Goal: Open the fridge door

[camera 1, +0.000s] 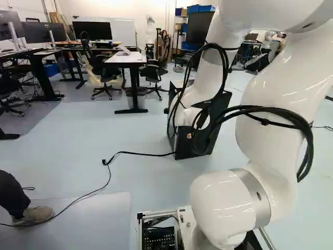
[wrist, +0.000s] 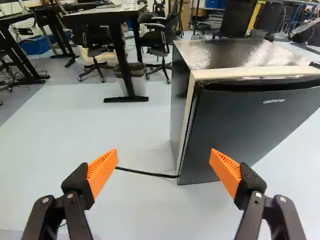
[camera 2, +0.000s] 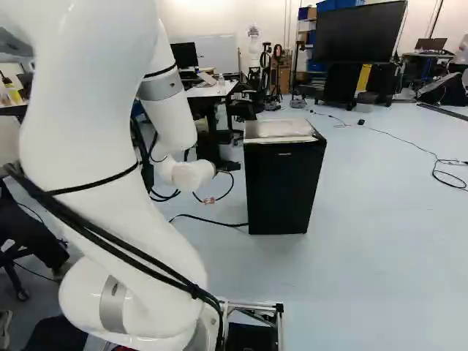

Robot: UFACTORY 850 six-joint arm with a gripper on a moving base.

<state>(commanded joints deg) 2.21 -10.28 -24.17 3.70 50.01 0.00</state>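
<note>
Fingers: released, standing wide apart, with ribbed orange pads [wrist: 226, 171] facing each other across the gap; fingers [wrist: 73, 192] black behind the pads.
Mini fridge [camera 2: 311, 189]: on the floor [camera 2: 387, 241], ahead of the fingers; in the wrist view one pad overlaps the lower part of its front, while the other lies over floor.
Door [wrist: 245, 125]: dark, closed against the cabinet, with a recessed grip [wrist: 260, 85] along its upper edge and a cream strip above.
Fridge top [wrist: 235, 52]: dark and glossy in the wrist view, catching bright reflections.
Arm [camera 2: 110, 95]: white, bent over and down, its far end beside the mini fridge in the right base view; in the left base view it partly hides the cabinet.
Arm cables [camera 1: 260, 110]: black, bundled and looping along the links.
Power cord [wrist: 145, 172]: black, on the floor, running away from the fridge's lower corner.
Desk [camera 1: 125, 58]: white-topped, beyond the open floor, at the upper middle of the left base view.
Wastebasket [wrist: 134, 82]: by the desk's leg.
Office chair [camera 1: 104, 70]: black, beside the desk.
Large screen [camera 2: 358, 33]: upright on a stand, well beyond the mini fridge.
</note>
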